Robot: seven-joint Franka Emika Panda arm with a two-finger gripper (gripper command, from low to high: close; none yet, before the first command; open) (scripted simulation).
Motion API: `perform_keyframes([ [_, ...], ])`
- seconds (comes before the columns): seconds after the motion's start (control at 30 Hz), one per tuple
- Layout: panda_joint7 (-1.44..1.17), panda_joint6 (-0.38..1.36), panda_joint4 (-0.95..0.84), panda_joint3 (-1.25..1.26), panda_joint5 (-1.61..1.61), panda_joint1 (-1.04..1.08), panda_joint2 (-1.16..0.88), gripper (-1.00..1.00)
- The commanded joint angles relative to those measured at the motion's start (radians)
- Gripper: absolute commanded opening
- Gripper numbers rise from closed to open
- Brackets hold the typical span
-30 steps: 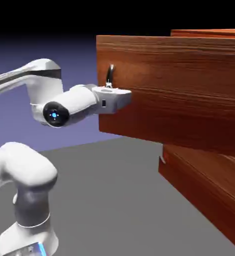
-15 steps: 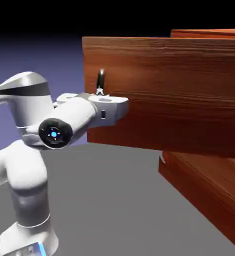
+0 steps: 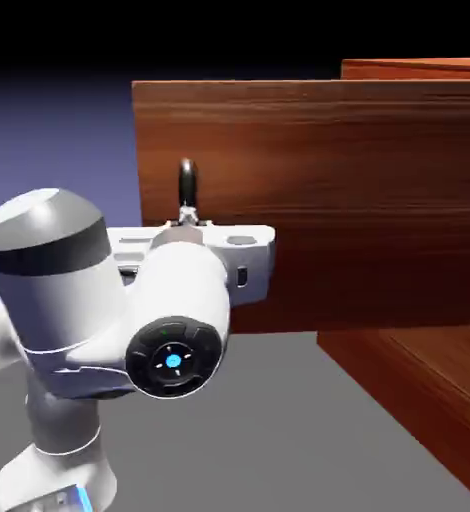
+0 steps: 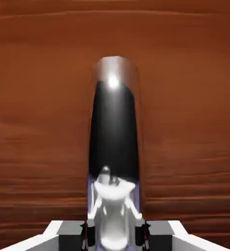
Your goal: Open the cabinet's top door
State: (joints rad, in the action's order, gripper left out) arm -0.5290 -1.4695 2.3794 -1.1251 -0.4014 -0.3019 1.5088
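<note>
While the reddish-brown wooden top door [image 3: 309, 180] stands swung open, the white two-finger claw [image 3: 188, 222] is closed on its curved glossy black handle [image 3: 187, 182].

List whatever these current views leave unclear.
- Handle's lower end, exterior view: behind the claw and hand.
- Lower panel's front, exterior view: covered by the swung-out top door.
- Cabinet's far side, exterior view: cut off by the right edge.
- Cabinet interior, hand view: blocked by the door.
</note>
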Motion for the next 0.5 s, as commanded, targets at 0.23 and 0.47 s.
perform_keyframes([
  [0.23, 0.034, 0.226, -0.290, -0.080, 0.048, -0.205, -0.016, -1.00],
  [0.47, 0.074, 0.407, -0.543, -0.123, 0.064, -0.386, -0.023, -1.00],
])
